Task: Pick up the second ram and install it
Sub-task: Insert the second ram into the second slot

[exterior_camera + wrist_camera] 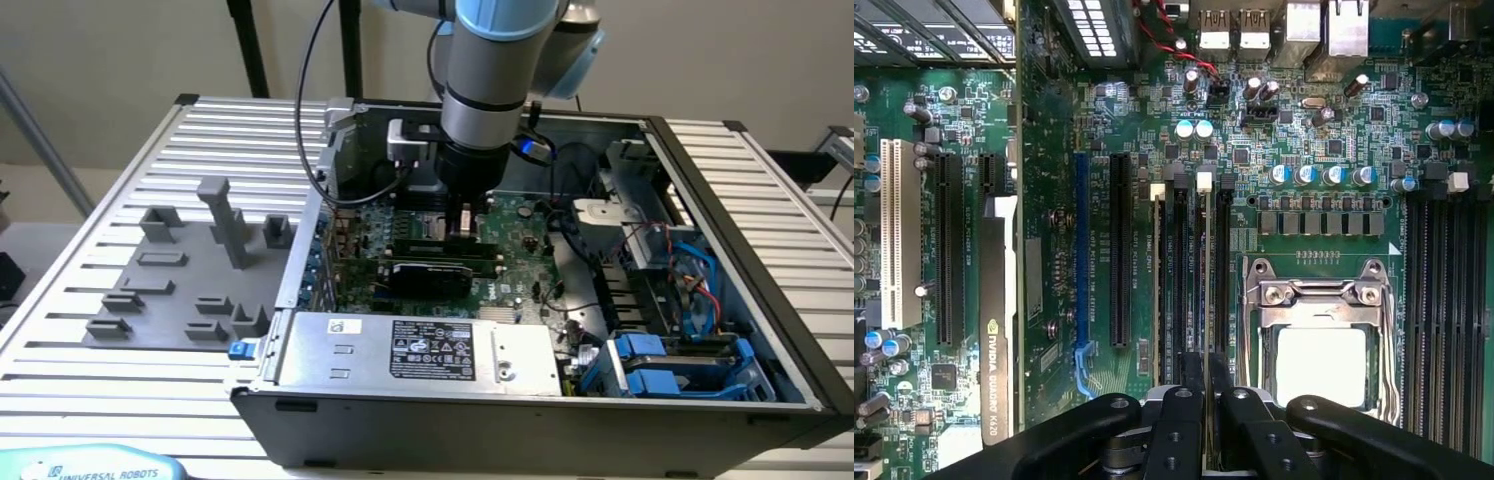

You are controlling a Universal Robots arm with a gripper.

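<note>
A: Where does the second ram (1206, 290) sit relative to the jaws?

B: In my wrist view it is a thin strip seen edge-on, running straight out from between the two black fingers (1182, 420) of the gripper (1206, 400). The jaws stand narrow, pinching the strip around its middle. Its length lies directly over one of the dark memory slots on the motherboard (1054, 260); I cannot tell whether it is seated or only just above the slot.

A: And in the exterior view?

B: The gripper (461, 212) hangs upright inside the open computer case (747, 300), over the motherboard (521, 250), towards the back of the board. The strip itself is too small for me to make out there.

A: Counts, left to right?

B: Exterior view: one grey fixture plate (160, 290) carrying several raised blocks at the left, then one case, with one power supply (414, 350) along its front edge. Wrist view: one white expansion slot (900, 235), one graphics card (997, 330), one second strip (1157, 290) standing just beside the held one, one CPU socket (1319, 350).
</note>
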